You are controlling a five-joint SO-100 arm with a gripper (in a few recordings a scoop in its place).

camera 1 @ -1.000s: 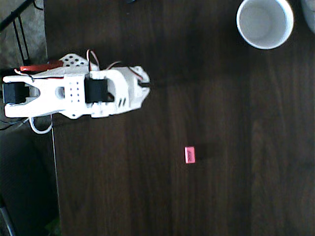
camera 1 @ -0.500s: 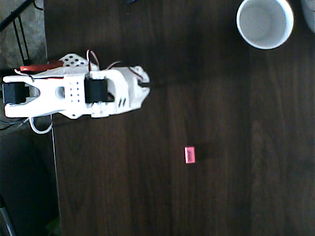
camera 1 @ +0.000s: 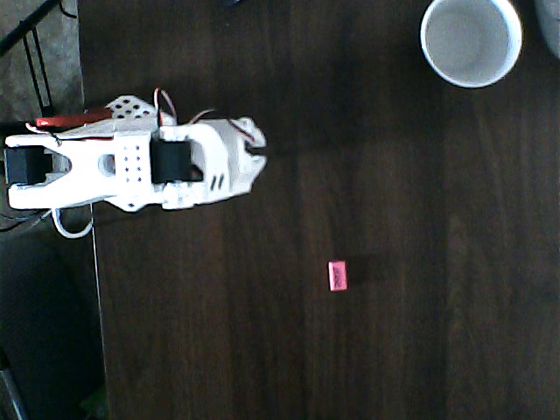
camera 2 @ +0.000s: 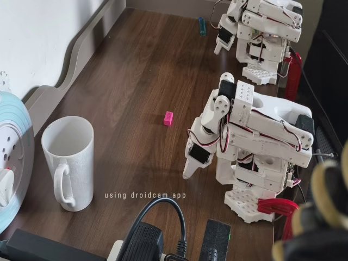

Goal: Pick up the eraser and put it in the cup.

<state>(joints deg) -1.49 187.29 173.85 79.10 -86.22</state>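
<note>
Folded white arm at the left edge of the dark wood counter in the overhead view, claw tucked at the arm's right end, low over the wood. In the fixed view, claw pointing down toward the counter, fingers drawn close together, nothing between them; whether fully closed, cannot tell. Eraser lying flat on bare wood, well apart from the claw: to the right of it and lower in the overhead view, to the left and further back in the fixed view. No contact between the two. Cup upright at the top right in the overhead view, mouth open upward, pale grey inside, far from both the eraser and the claw. In the fixed view, cup near the left front, handle turned toward the camera, beside a round pale-blue object at the left edge. Red clamp piece at the arm's base.
</note>
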